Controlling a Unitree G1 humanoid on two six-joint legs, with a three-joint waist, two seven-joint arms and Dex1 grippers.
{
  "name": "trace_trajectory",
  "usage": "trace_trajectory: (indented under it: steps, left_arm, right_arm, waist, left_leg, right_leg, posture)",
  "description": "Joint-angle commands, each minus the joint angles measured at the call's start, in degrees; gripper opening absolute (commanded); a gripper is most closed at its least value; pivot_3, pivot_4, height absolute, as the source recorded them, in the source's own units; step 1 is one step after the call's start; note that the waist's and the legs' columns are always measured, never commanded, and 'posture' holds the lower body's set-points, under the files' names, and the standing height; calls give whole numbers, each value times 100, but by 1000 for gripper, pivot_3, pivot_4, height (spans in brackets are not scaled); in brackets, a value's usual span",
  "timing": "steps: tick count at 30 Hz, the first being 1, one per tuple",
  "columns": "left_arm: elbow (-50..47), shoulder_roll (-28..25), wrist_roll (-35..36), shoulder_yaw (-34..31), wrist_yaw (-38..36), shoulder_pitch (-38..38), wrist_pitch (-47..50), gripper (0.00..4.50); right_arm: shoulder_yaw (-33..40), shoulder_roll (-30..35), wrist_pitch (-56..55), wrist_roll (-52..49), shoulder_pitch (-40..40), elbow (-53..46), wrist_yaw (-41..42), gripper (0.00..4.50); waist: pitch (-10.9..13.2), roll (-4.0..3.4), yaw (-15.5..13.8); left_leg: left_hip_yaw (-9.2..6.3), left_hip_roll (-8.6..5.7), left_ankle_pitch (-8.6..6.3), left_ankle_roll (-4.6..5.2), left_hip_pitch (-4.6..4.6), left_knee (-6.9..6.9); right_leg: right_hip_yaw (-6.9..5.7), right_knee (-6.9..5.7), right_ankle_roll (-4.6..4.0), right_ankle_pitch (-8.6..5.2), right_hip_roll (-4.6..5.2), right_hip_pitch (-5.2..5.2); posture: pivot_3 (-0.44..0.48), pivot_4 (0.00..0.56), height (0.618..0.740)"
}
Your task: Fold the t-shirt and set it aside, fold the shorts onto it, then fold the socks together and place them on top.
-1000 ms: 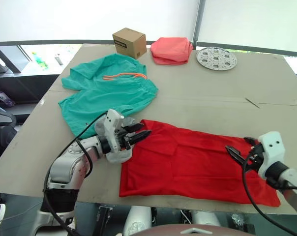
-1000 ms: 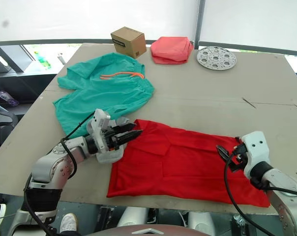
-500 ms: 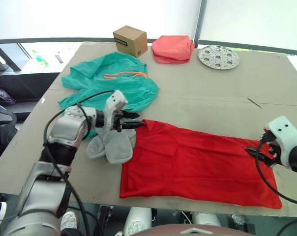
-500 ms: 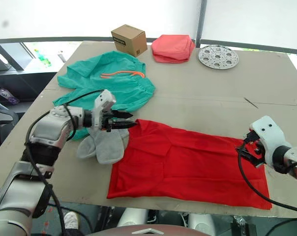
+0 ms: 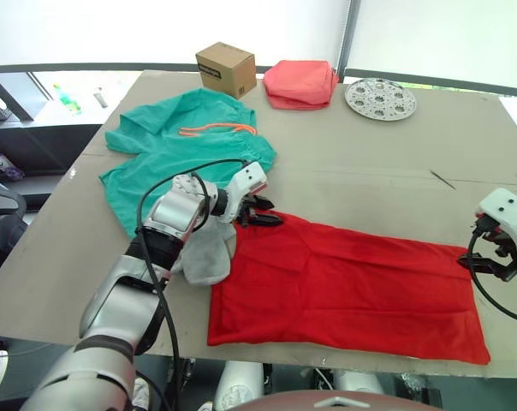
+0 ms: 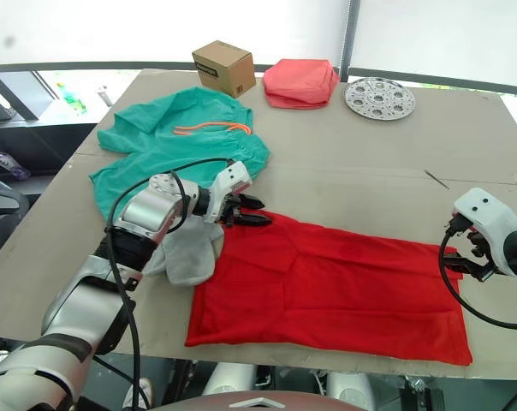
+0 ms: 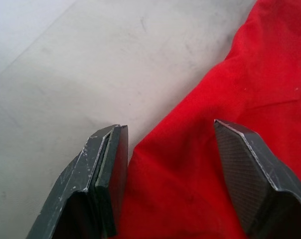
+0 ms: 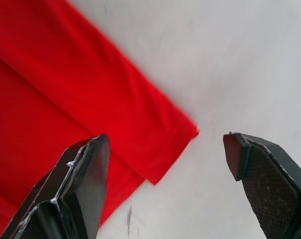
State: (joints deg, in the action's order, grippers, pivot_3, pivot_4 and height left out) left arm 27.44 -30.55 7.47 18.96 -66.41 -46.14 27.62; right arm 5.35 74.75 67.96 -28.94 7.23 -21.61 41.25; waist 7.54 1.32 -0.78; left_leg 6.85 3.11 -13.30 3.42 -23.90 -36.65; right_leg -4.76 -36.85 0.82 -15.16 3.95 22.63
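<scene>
The red t-shirt (image 5: 353, 287) lies folded into a long flat band near the table's front edge. My left gripper (image 5: 265, 212) is open at the shirt's far left corner, and in the left wrist view the red cloth (image 7: 190, 164) lies between its fingers. My right gripper (image 5: 481, 250) is open at the far right corner, which shows between its fingers (image 8: 155, 124) in the right wrist view. The grey socks (image 5: 209, 257) lie side by side just left of the shirt. The teal shorts (image 5: 186, 154), with an orange drawstring, are spread at the back left.
At the far edge of the table (image 5: 370, 171) stand a cardboard box (image 5: 226, 70), a folded salmon-pink cloth (image 5: 300, 86) and a round perforated metal disc (image 5: 379, 98). The shirt's near edge lies close to the table's front edge.
My left gripper has moved from over the socks, rightward and farther back, to the shirt's far left corner, uncovering the socks. My right gripper has moved right to the far right corner.
</scene>
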Motion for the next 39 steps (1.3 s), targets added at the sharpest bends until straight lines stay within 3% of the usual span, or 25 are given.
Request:
trace_trajectory:
  steps: [1, 10, 14, 19, 32, 39]
  left_arm:
    - [478, 53, -289, 64, -41, -113, -425, 2953]
    - [-74, 68, -154, -251, 20, 100, -157, 2953]
    - [-495, -6, -138, -333, 69, 380, 48, 3026]
    - [-512, -70, -224, -380, 157, 469, -4, 3026]
    - [364, -168, -274, -319, -273, -473, -200, 3026]
    - [1165, 2, -741, 100, -484, -401, -736, 3026]
  right_arm:
    - [-614, 9, -563, 352, 660, 707, 470, 3875]
    - [-2130, -579, -884, 1284, 1867, 2318, 1069, 3875]
    - [-2425, -653, -1001, 1591, 2104, 2679, 1312, 2589]
    - [-2583, -809, -1171, 1874, 2274, 2860, 1497, 136]
    - [-2344, -1045, -1218, 2188, 2169, 2625, 1494, 57]
    - [-2213, -1187, -1030, 2216, 2031, 2330, 1395, 57]
  waist:
    - [0, -6, 6]
    - [-1, -11, 5]
    - [-1, -12, 18]
    - [-2, -12, 26]
    - [-2, -7, 57]
    - [-4, -5, 147]
  left_leg:
    - [1, 0, 0, 1, 5, -3]
    - [-1, 5, 4, -5, -5, -39]
    - [3, 7, 9, -13, -4, -43]
    - [5, 8, 8, -13, 1, -49]
    - [9, 7, 4, -7, 2, -66]
    - [13, 7, 5, -8, 5, -65]
  right_leg:
    - [0, -3, 1, 0, 0, -2]
    - [-3, -23, 5, 6, 6, -7]
    - [-1, -23, 6, 6, 3, -7]
    - [1, -27, 7, 7, 3, -10]
    - [4, -50, 7, 7, 9, -9]
    - [7, -66, 8, 7, 8, -3]
  posture:
    - [0, 150, 740]
    - [0, 150, 740]
    - [0, 150, 740]
    - [0, 150, 740]
    - [0, 150, 740]
    - [0, 150, 740]
